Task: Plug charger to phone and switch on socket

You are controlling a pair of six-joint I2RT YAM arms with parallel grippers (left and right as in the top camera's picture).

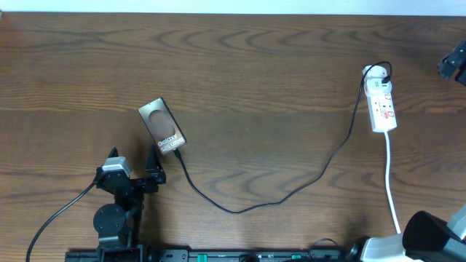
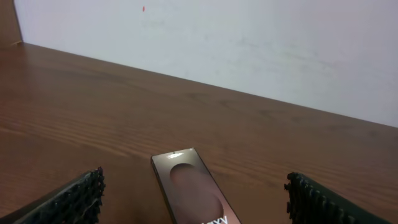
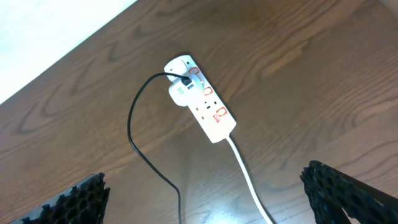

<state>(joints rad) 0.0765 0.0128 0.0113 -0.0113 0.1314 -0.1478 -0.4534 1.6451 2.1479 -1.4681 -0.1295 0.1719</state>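
Note:
The phone (image 1: 162, 125) lies flat at the table's left middle, its brownish screen facing up with white text on it. In the left wrist view the phone (image 2: 186, 186) stretches away between my left gripper's fingers (image 2: 84, 196). My left gripper (image 1: 156, 166) stands open at the phone's near end, not touching it. The charger cable (image 1: 240, 207) runs from the phone's lower edge in a loop to the socket (image 1: 384, 102), a white strip at the right. My right gripper (image 3: 205, 186) hangs open high above the socket (image 3: 202, 102), holding nothing. The charger cable (image 3: 134, 124) enters a white adapter there.
The socket's white cord (image 1: 392, 185) trails down toward the right arm's base (image 1: 429, 233). A dark arm part (image 1: 455, 62) shows at the top right edge. The left arm's base (image 1: 113, 218) and its thick black cable (image 1: 58, 215) sit at the lower left.

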